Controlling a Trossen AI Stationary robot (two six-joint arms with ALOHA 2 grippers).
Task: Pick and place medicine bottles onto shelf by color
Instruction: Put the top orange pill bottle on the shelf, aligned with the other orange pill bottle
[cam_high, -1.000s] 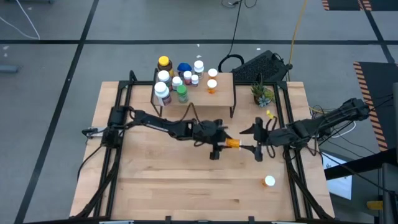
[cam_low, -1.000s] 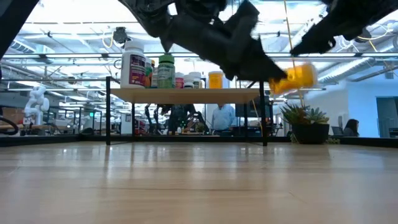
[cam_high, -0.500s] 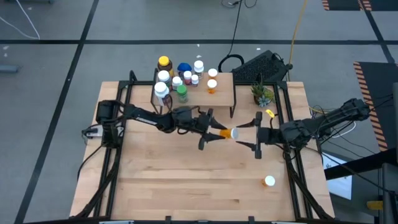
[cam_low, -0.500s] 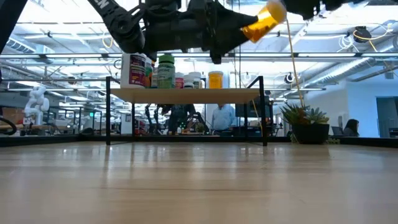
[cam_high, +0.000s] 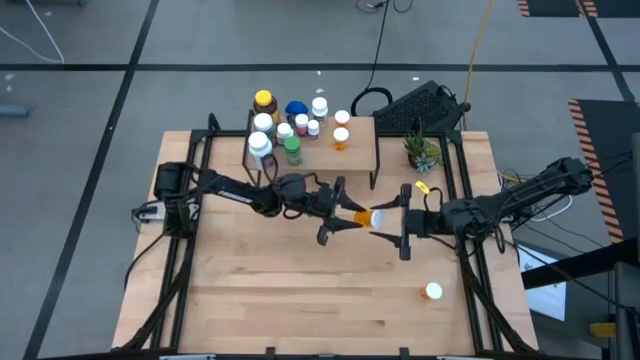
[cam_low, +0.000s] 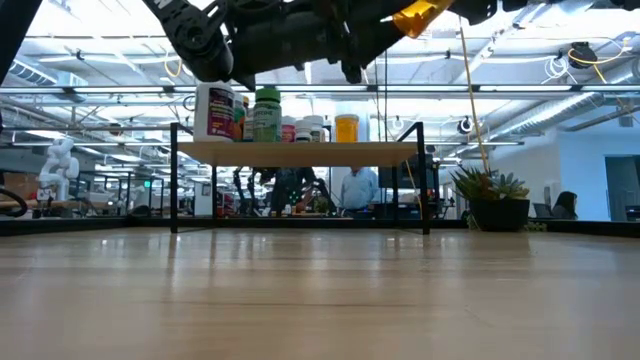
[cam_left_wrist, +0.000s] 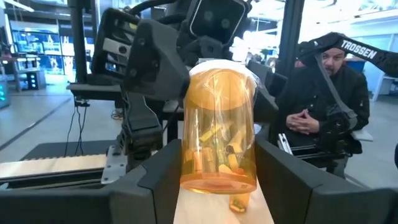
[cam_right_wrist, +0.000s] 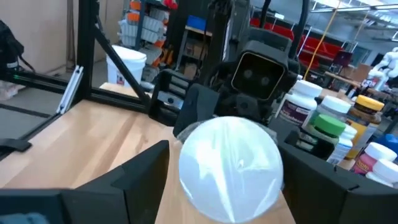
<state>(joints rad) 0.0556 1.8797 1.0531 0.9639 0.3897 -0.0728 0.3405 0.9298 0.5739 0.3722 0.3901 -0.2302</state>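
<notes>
A: Where is the orange bottle (cam_high: 364, 214)?

B: Up in the air over the middle of the table (cam_high: 300, 300), lying on its side between the two arms. The left gripper (cam_high: 338, 213) is clamped on its orange body. Its white cap points toward the right arm.

A: And the right gripper (cam_high: 398, 222)?

B: It sits just beyond the capped end, fingers spread wide, one on each side of the cap. In the right wrist view the white cap (cam_right_wrist: 230, 168) fills the gap between the two dark fingers (cam_right_wrist: 134, 177), but I cannot tell whether they touch it.

A: How does the left wrist view show the grip?

B: The clear orange body (cam_left_wrist: 219, 127) stands between the left arm's own fingers (cam_left_wrist: 155, 186), held at both sides, with pills visible inside. The right arm's wrist faces it from just behind.

A: What about the shelf (cam_high: 358, 135)?

B: It stands at the far edge of the table. A cluster of bottles (cam_high: 283, 130) crowds its left end: white ones, a green one, a blue one, a yellow-capped one. Two orange bottles with white caps stand apart toward the right end.

A: Anything else on the table?

B: One more white-capped bottle (cam_high: 433, 292) near the front right corner, well apart from both arms, and a small potted plant (cam_high: 421, 151) beside the shelf's right end.
</notes>
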